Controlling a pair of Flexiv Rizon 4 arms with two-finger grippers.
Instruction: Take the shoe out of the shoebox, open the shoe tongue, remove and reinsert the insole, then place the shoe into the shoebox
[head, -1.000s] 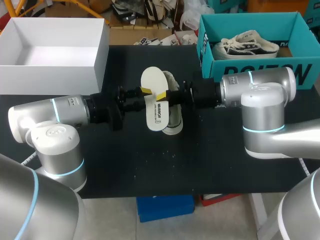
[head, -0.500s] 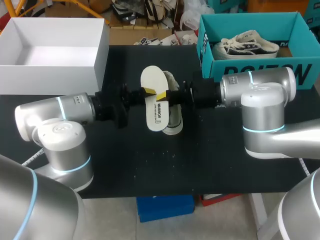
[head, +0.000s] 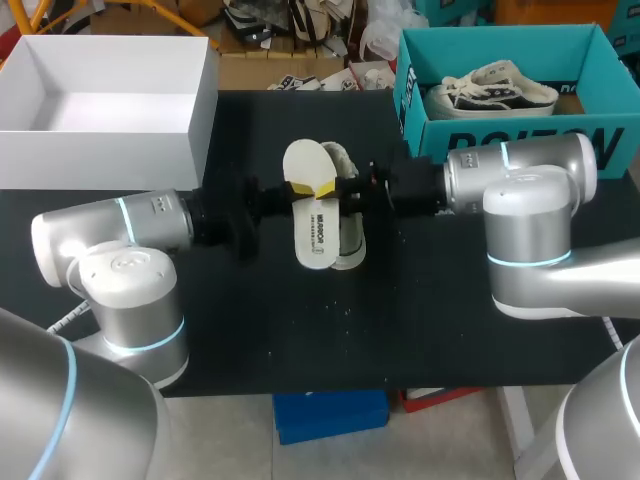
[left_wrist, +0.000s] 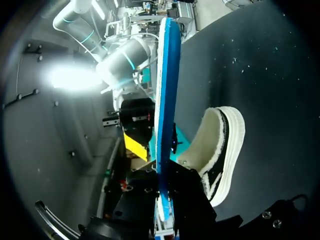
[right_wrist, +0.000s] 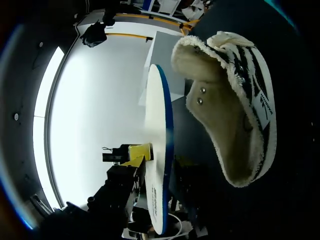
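Logged over the middle of the table (head: 300, 330): insole (head: 312, 215) up off the surface, held roughly flat, long axis running from far edge to near edge. Read left gripper (head: 297, 188) as clenched on it; in the left wrist view the insole runs down into that gripper and is pinched from both faces. Cannot tell the grip of right gripper (head: 327, 190); only see it up against the insole from the opposite side. Found shoe (head: 350, 230) lying on the table just beside the insole, on the right gripper's side, roughly parallel to it, fleece-lined opening showing in both wrist views. Judge taking the insole away as the step in hand: calls for right gripper opening clear of it, and left gripper carrying it sideways toward the left and laying it on the table, apart from the shoe. Checked containers: white box (head: 100, 160) at far left corner, nothing seen inside; teal shoebox (head: 425, 130) at far right corner, holding a second shoe (head: 490, 90).
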